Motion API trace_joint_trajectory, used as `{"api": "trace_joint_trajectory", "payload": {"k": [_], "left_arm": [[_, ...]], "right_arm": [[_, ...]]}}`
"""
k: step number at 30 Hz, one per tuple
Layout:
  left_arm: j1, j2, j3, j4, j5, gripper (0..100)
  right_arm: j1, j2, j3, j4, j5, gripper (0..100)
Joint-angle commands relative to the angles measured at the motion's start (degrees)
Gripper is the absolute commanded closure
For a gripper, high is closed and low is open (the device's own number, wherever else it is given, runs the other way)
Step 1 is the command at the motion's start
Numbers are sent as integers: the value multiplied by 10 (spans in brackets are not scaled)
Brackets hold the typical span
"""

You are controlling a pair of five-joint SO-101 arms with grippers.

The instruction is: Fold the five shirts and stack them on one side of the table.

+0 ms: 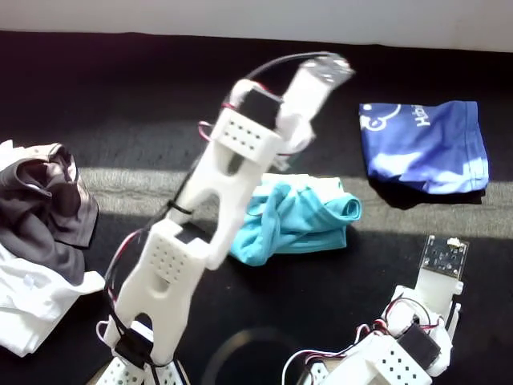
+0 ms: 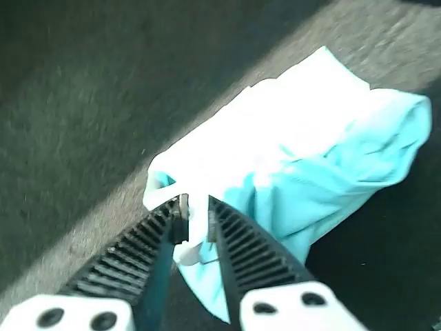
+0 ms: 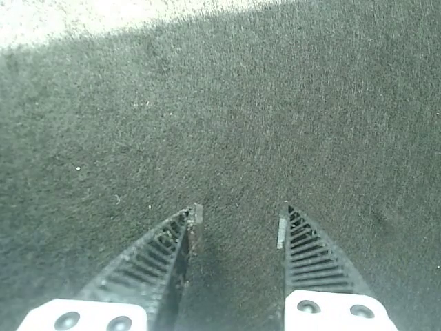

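Note:
A crumpled turquoise shirt [image 1: 300, 216] lies in the middle of the black table [image 1: 120, 96], partly in a band of sunlight. My left arm [image 1: 216, 184] stretches over its far left edge. In the left wrist view my left gripper [image 2: 196, 207] is shut on a pale edge of the turquoise shirt [image 2: 324, 172]. A folded blue shirt [image 1: 425, 144] lies at the far right. My right arm [image 1: 425, 329] rests at the near right. Its gripper [image 3: 238, 224] stands open above bare black cloth, holding nothing.
A loose pile of white and dark grey shirts [image 1: 40, 233] sits at the left edge of the table. Bare black cloth stretches along the far side and between the turquoise shirt and the right arm.

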Motion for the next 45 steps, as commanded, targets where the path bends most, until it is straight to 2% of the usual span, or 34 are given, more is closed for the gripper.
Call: {"api": "trace_joint_trajectory", "payload": {"k": [1, 8, 20, 24, 28, 31, 34, 36, 38, 41, 45], "left_arm": [[-17, -8, 77, 4, 2, 990], [14, -9, 161, 4, 17, 991], [242, -58, 206, 4, 83, 991], [277, -107, 211, 4, 79, 991], [229, -165, 204, -1, 76, 991], [160, -169, 207, -9, 47, 991], [83, -146, 233, -55, 18, 991], [36, -113, 251, -85, 12, 991], [7, -73, 261, -113, 12, 991], [-22, -22, 250, -145, 13, 991], [-58, 19, 217, -170, 13, 991]], "right_arm": [[6, -5, 73, -1, -3, 817], [6, -5, 73, -1, -3, 817], [6, -5, 73, -1, -3, 817], [6, -5, 73, -1, -3, 817], [6, -5, 73, -1, -3, 817], [6, -5, 73, -1, -4, 817], [4, 0, 67, 2, -6, 816], [-37, 9, 50, 22, -18, 815], [-111, 31, 4, 61, -58, 815], [-193, 87, -51, 38, -90, 815], [-249, 209, -163, 2, -98, 815]]}}
